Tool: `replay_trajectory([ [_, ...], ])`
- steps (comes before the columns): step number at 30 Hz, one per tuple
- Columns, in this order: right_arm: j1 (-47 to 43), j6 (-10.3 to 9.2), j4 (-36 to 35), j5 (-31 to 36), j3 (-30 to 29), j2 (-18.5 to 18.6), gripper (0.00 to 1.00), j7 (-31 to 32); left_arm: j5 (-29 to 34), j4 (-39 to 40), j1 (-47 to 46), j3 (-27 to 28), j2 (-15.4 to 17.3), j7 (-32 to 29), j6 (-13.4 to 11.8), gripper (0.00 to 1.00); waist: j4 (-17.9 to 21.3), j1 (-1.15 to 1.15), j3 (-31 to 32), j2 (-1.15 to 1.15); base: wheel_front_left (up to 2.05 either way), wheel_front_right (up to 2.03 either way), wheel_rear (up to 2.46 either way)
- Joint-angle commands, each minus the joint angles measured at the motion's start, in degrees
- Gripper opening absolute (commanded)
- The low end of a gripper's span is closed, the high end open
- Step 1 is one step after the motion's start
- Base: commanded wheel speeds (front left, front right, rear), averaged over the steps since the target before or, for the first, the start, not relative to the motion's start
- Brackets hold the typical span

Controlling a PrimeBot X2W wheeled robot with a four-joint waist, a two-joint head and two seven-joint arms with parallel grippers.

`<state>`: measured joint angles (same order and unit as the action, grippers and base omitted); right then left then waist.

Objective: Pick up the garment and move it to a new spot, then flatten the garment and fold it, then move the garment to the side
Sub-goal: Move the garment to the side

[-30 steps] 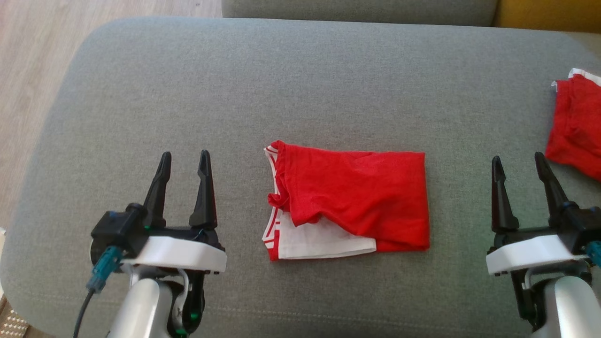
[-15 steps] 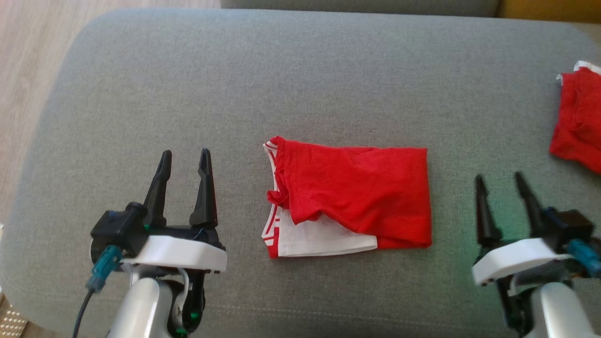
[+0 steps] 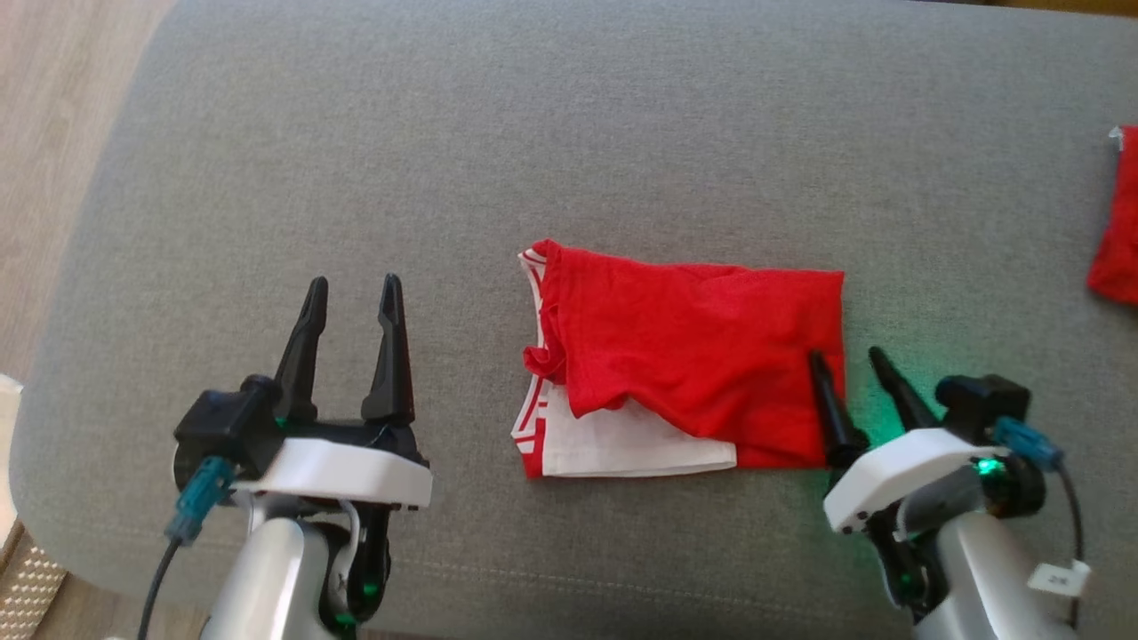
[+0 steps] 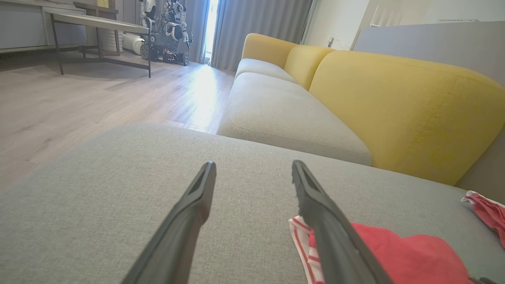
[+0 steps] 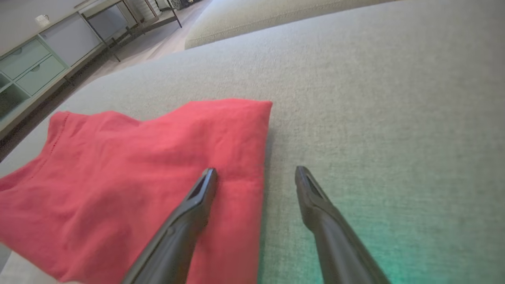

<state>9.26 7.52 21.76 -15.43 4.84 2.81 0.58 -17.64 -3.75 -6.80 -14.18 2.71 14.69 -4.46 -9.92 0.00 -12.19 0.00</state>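
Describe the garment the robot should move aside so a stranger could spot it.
On the wide grey cushion, look at the middle. The folded red garment lies there; unlike the red cloth at the right edge, it shows a white panel.

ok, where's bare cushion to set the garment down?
Free: the wide band of cushion beyond the garment, and the strip between the left gripper and the garment. Crowded: the right side, where the open right gripper straddles the garment's edge and another red cloth lies at the head view's edge.
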Motion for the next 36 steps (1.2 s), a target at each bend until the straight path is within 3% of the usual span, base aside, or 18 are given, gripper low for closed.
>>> replay_trajectory([
  [1,2.0,-0.03,-0.4,-0.6,2.0,0.1,1.0,0.3,0.1,1.8,-2.5,1.6,0.2,0.3,0.3,1.0,-0.2,0.0,-0.3,0.0,0.0,0.0,0.0],
  [5,4.0,-0.03,2.6,-1.2,3.3,0.1,1.0,1.8,0.0,2.1,-3.1,1.9,0.2,0.3,0.2,1.0,-0.6,0.0,-1.1,0.0,0.0,0.0,0.0],
  [6,4.3,-0.03,3.3,-1.4,3.7,0.1,0.43,2.4,0.0,2.0,-3.1,1.9,0.2,0.3,0.2,1.0,-0.7,0.0,-1.1,0.0,0.0,0.0,0.0],
  [7,4.8,-0.03,3.9,-1.0,4.0,0.1,0.0,2.6,0.0,2.0,-3.1,2.0,0.2,0.3,0.2,1.0,-0.7,0.0,-1.2,0.0,0.0,0.0,0.0],
  [17,7.8,-0.03,5.2,6.0,5.8,3.9,0.0,-0.3,0.3,2.2,-3.5,2.5,0.2,0.3,0.0,1.0,0.3,0.0,-1.2,0.0,0.0,0.0,0.0],
  [25,12.2,-0.03,-0.3,12.1,8.2,10.6,0.0,-1.5,1.3,2.9,-4.3,2.7,0.2,0.3,0.9,1.0,4.4,0.0,-1.8,0.0,0.0,0.0,0.0],
  [36,24.3,-0.03,-5.6,6.4,11.2,23.7,0.0,5.5,5.8,3.5,-11.9,0.8,0.2,0.3,4.3,1.0,14.8,0.0,-7.5,0.0,0.0,0.0,0.0],
])
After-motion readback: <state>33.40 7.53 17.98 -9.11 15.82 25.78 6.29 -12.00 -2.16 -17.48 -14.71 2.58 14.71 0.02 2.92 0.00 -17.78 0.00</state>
